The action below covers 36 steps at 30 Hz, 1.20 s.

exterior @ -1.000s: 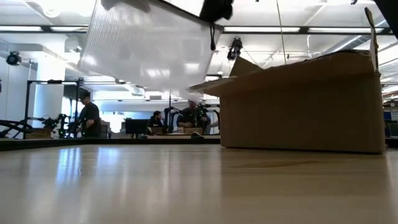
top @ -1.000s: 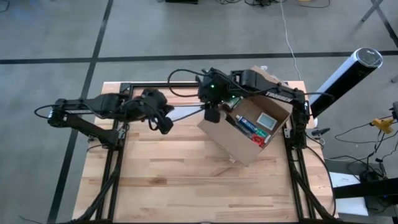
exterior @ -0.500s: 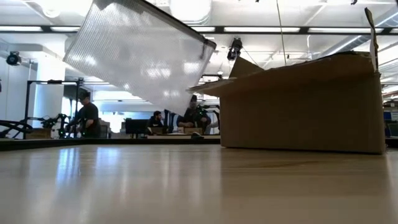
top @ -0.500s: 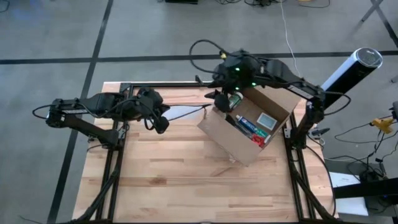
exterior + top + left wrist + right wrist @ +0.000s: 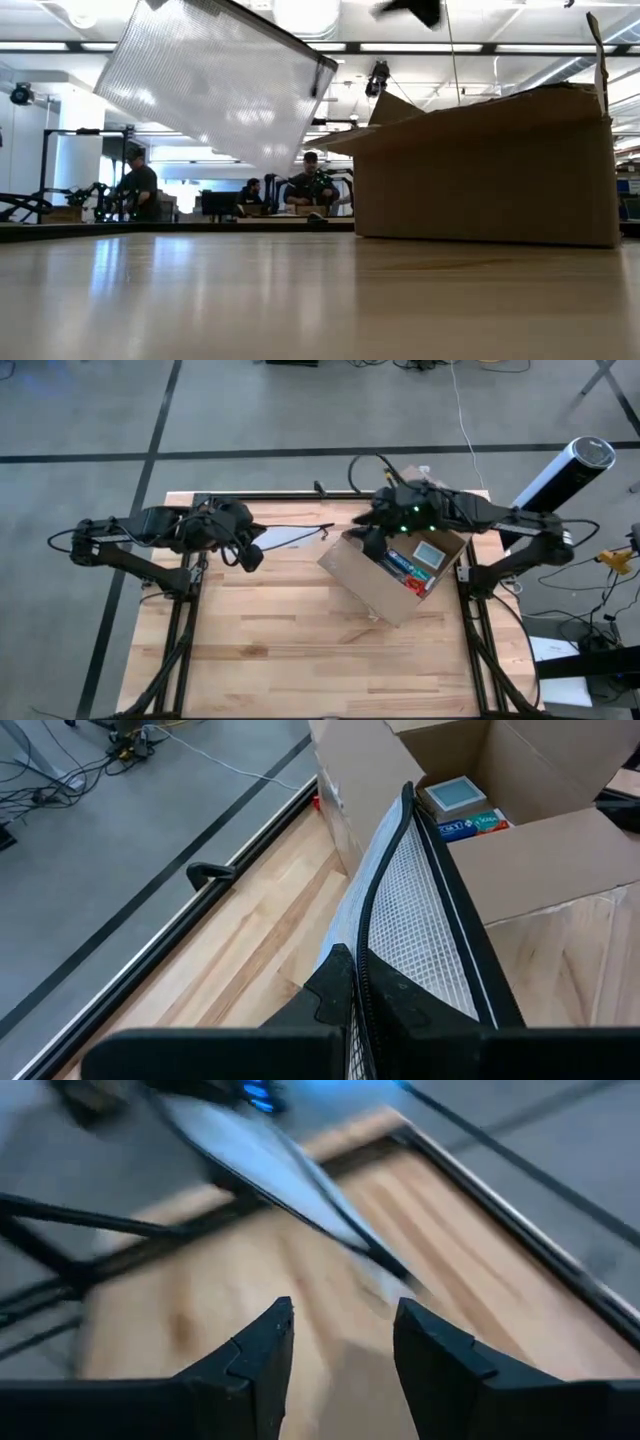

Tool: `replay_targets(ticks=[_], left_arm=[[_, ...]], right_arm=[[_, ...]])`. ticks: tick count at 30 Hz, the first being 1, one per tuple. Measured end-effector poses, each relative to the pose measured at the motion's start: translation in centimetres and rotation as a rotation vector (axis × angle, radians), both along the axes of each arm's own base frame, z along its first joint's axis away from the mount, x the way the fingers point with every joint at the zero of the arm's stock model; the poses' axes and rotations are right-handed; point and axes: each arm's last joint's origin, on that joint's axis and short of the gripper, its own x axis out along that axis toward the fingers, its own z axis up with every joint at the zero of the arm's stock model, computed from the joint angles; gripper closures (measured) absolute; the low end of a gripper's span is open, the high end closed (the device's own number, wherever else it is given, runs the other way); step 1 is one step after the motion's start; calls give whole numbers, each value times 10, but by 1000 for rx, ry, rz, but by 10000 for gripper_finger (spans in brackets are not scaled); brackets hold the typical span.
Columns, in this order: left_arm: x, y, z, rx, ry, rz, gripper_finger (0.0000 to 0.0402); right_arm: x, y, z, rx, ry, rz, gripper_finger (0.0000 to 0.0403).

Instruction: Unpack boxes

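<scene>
Cardboard box (image 5: 400, 565) sits open at centre-right of the high frame, on the wooden bench (image 5: 280, 650), with small packets showing inside it. At left of centre, the left gripper (image 5: 252, 550) has its fingers (image 5: 335, 985) pinched shut on one end of a translucent mesh zip pouch (image 5: 295, 536), held clear of the bench and reaching toward the box. Right of that, the right gripper (image 5: 372, 538) hovers over the box's upper-left corner, its fingers (image 5: 250, 1355) parted and holding nothing.
</scene>
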Motion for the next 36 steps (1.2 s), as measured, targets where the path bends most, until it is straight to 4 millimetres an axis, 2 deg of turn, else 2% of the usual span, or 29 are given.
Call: replay_targets(ticks=[4, 9, 14, 23, 29, 36], left_arm=[[-2, 0, 1, 0, -4, -2, 402], [-2, -1, 1, -15, -4, -21, 402], [-1, -1, 1, -34, -7, -33, 402], [-1, -2, 0, -57, -15, -31, 401], [0, -2, 0, -81, -20, -30, 402], [0, -2, 0, -93, -23, -27, 402]], right_arm=[[-15, -9, -40, 24, 208, -76, 260], [-16, -28, -68, 80, 328, -139, 251], [-12, -57, -80, 114, 372, -223, 237], [1, -104, -100, 131, 429, -239, 196], [11, -117, -88, 142, 365, -200, 168], [19, -122, -51, 68, 251, -180, 156]])
